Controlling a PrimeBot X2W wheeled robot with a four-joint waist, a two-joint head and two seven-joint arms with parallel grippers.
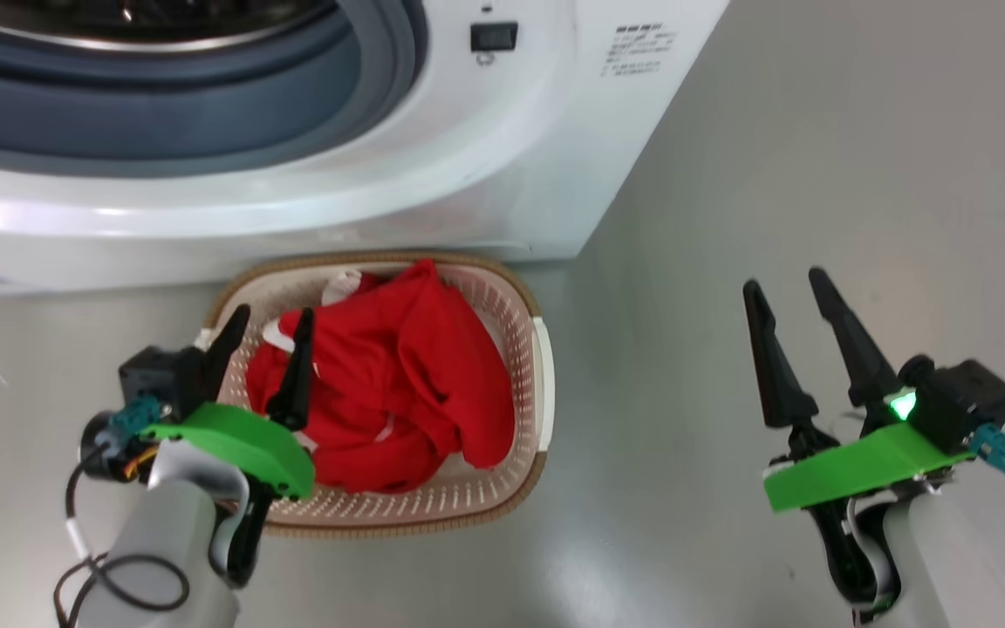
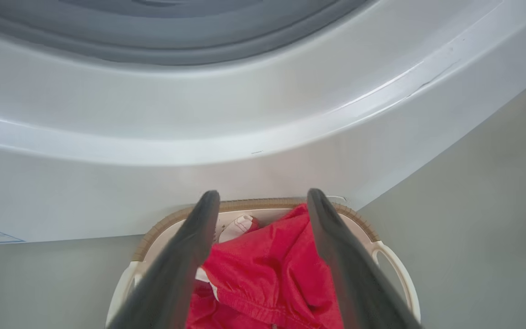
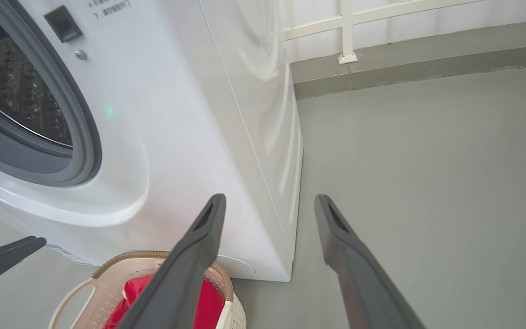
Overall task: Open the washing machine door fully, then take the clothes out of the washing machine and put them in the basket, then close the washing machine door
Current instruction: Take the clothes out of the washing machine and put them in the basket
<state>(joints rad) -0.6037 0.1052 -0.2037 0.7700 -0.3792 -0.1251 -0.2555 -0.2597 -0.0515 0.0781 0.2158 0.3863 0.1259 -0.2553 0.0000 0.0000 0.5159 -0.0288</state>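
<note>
Two grippers gape empty: the left gripper (image 1: 273,312) hovers just above bright red soft fabric clothes (image 1: 398,375) heaped in the cream perforated plastic basket (image 1: 433,508); the right gripper (image 1: 783,281) hangs well aside; unloading looks done; next, I'd judge, comes closing the door of the big white boxy washing machine (image 1: 502,157) ahead.

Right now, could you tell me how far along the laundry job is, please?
Done: the clothes lie in the basket, and the visible part of the drum looks empty. In hand: the left gripper hangs open above the basket. Left: the washing machine opening is uncovered, so its door needs closing.
</note>
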